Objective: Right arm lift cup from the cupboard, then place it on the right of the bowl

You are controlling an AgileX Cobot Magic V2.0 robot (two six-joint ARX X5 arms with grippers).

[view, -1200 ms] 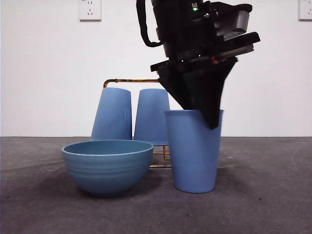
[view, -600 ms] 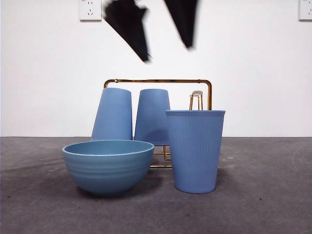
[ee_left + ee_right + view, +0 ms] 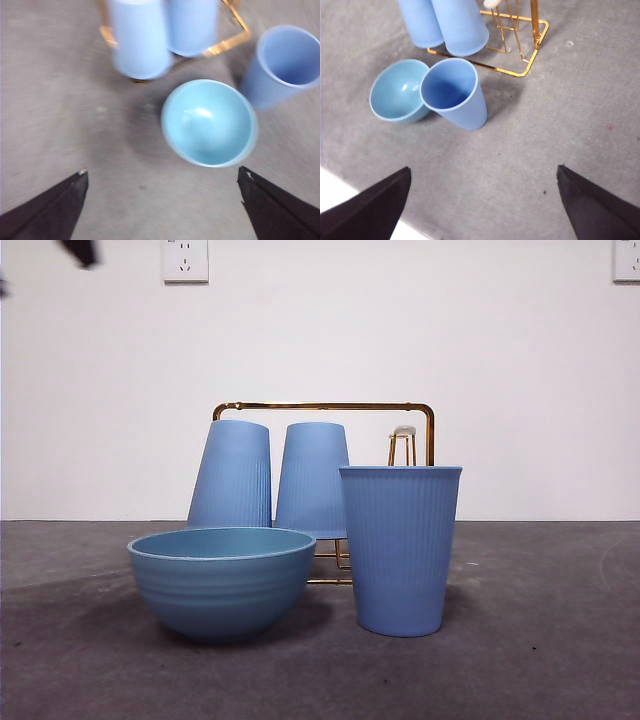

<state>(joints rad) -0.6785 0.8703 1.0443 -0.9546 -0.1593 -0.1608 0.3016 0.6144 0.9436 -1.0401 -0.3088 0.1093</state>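
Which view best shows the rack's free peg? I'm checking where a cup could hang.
The front view: the peg stands clear against the wall on the rack. The right wrist view crops it; the left wrist view misses it.

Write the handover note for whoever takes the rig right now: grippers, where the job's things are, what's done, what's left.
Right gripper: open, holding nothing, high above the table.
Left gripper: open, holding nothing, also raised above the scene.
Cup: upright on the table, mouth up, to the right of the bowl, close beside it.
Cupboard: behind them, two more cups upside down on its pegs, one peg bare.
Done: cup lifted off, placed, released.
Left: nothing apparent for this task.
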